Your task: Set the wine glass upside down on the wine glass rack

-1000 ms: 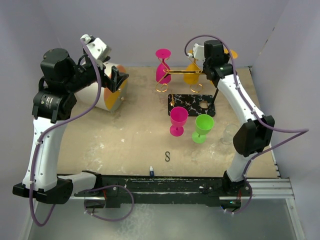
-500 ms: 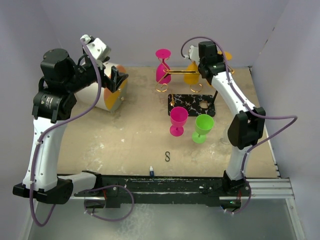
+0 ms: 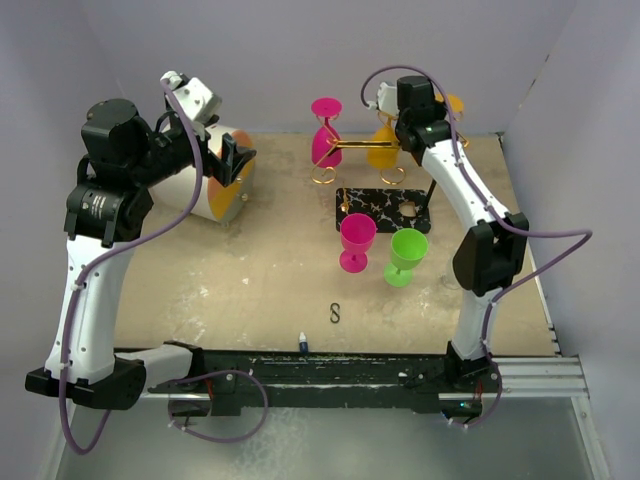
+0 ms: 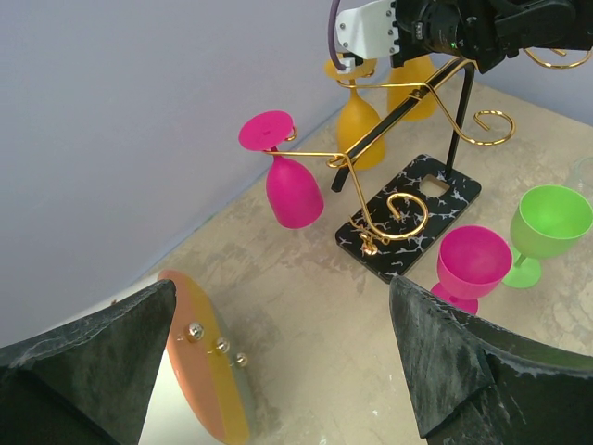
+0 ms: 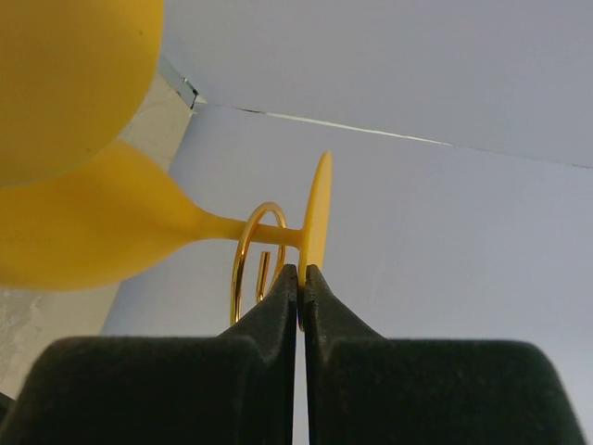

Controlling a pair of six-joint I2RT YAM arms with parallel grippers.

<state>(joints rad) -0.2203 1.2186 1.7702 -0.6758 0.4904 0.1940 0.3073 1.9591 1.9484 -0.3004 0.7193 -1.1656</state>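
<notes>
The wine glass rack (image 3: 358,147) is a gold wire frame on a black marbled base (image 3: 383,210); it also shows in the left wrist view (image 4: 408,97). A pink glass (image 3: 326,140) and a yellow glass (image 3: 384,150) hang upside down on it. My right gripper (image 5: 300,278) is shut on the thin foot (image 5: 318,209) of a yellow wine glass whose stem (image 5: 227,225) passes through a gold hook loop (image 5: 243,264). It sits at the rack's far right end (image 3: 418,105). My left gripper (image 3: 236,160) is open and empty at the far left.
A pink glass (image 3: 357,241) and a green glass (image 3: 407,254) stand upright in front of the rack's base. A round orange and white object (image 3: 214,187) lies under the left gripper. A small dark hook (image 3: 335,313) lies near the front.
My right gripper has shifted a little left along the rack's far end with the yellow glass foot in it, and its elbow has swung left. The left arm has not moved.
</notes>
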